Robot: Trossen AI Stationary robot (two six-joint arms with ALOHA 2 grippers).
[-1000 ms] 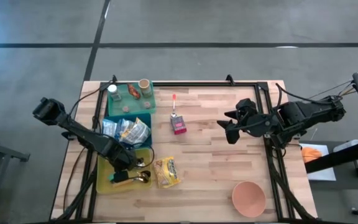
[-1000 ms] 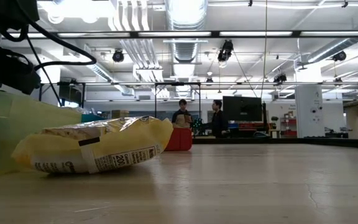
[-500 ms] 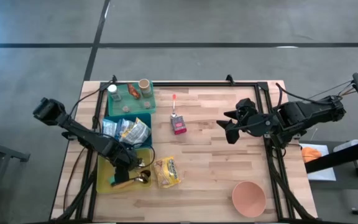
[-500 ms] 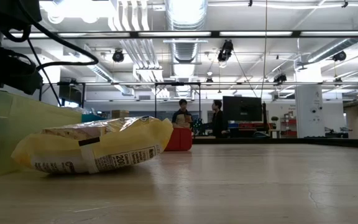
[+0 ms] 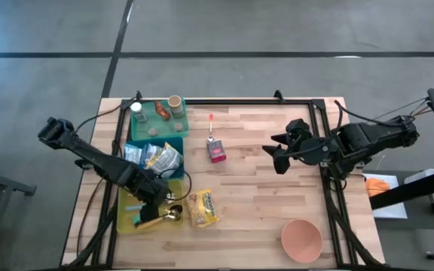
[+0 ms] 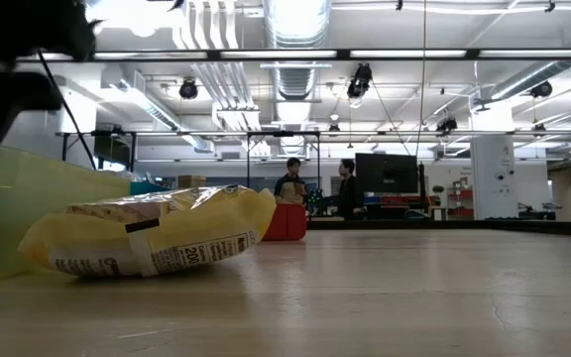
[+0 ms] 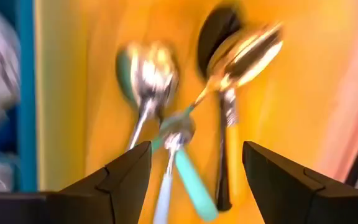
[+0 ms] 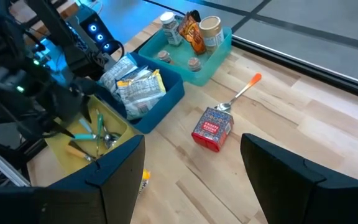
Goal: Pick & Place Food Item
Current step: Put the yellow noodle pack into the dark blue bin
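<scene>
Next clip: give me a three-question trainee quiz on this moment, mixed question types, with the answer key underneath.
1. True or false: the left gripper hangs over the yellow tray of spoons with open, empty fingers.
2. What lies on the table just beside the yellow tray, on the side toward the right arm? A) yellow snack bag B) pink bowl C) red carton
3. Fill in: the orange-handled spoon rests with its bowl end against the ____.

Key: 1 true; 2 A; 3 red carton. The right gripper waits open above bare table.
</scene>
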